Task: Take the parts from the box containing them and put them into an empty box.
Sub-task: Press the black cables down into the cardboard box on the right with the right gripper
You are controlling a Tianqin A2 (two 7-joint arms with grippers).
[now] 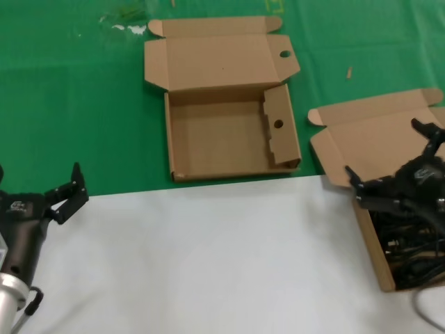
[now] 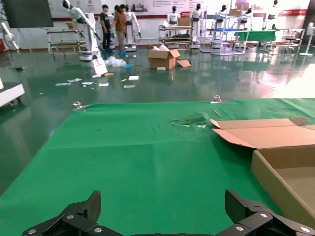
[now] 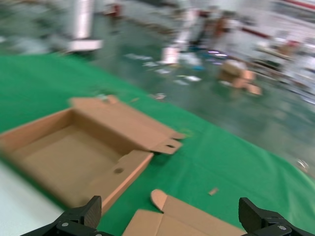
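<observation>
The empty box [image 1: 224, 142] lies open on the green cloth at the middle back, with a round hole in its lid tab and one in its side flap. It also shows in the left wrist view [image 2: 283, 179] and in the right wrist view [image 3: 59, 162]. The box containing the parts [image 1: 372, 236] sits at the right edge, its plain lid [image 3: 197, 219] folded back. Black coiled cords [image 1: 410, 254] fill it. My right gripper [image 1: 386, 149] [image 3: 171, 211] hovers open over that box, holding nothing. My left gripper [image 1: 73, 195] [image 2: 162, 206] waits open at the near left, over the cloth's edge.
A white surface [image 1: 208, 257] covers the near half of the table and green cloth [image 1: 69, 104] the far half. Small scraps [image 1: 128, 28] lie on the cloth at the back left. A bit of cardboard [image 1: 350, 72] lies behind the right box.
</observation>
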